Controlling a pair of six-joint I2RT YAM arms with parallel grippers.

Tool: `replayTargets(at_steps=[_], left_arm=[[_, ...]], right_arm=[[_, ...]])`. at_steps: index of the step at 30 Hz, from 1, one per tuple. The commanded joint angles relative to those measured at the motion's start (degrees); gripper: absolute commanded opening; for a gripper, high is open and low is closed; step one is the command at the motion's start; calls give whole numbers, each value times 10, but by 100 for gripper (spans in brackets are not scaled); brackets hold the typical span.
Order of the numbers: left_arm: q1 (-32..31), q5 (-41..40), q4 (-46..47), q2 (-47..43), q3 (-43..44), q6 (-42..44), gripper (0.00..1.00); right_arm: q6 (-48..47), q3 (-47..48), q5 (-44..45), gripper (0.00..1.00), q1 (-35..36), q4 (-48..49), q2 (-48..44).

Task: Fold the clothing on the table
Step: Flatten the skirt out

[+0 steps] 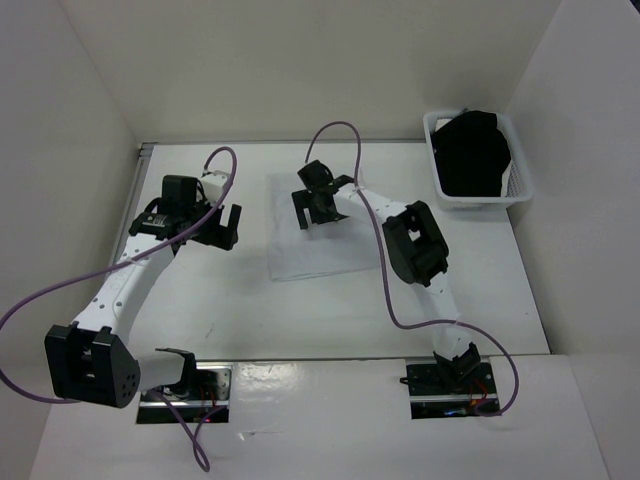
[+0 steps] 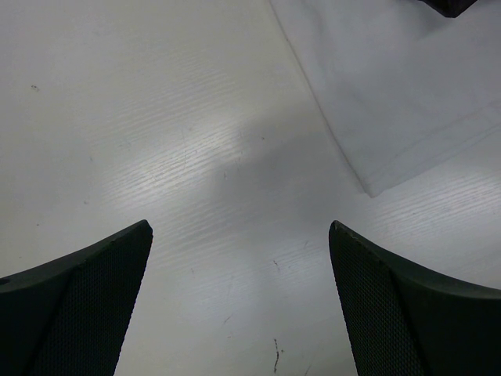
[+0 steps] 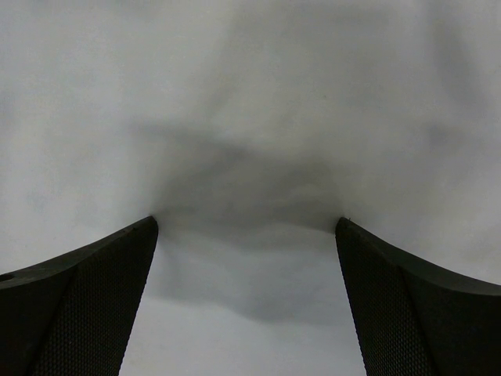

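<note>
Right end effector (image 1: 318, 207), jaws apart, hangs low over the clothing (image 1: 312, 255), likely to pinch it; left end effector (image 1: 221, 228), also apart, hovers beside it over the tabletop (image 1: 240, 300).

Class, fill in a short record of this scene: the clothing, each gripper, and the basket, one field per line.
clothing: white, lying flat near the middle of the table
left gripper: open, over bare table, left of the clothing
right gripper: open, over the clothing's far half
basket: far right corner of the table, black garment inside
</note>
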Motion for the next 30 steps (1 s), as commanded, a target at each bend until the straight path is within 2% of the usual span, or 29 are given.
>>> replayTargets(at_steps=[1, 18, 27, 30], left_arm=[[2, 3, 11, -14, 1, -10, 100], [2, 3, 11, -19, 1, -10, 100], [2, 3, 5, -4, 1, -10, 100], [2, 3, 5, 2, 1, -10, 100]], right_arm=[[36, 20, 4, 99, 4, -24, 35], [83, 145, 52, 99, -7, -58, 113], [115, 271, 81, 99, -7, -123, 172], [103, 278, 89, 99, -2, -136, 139]])
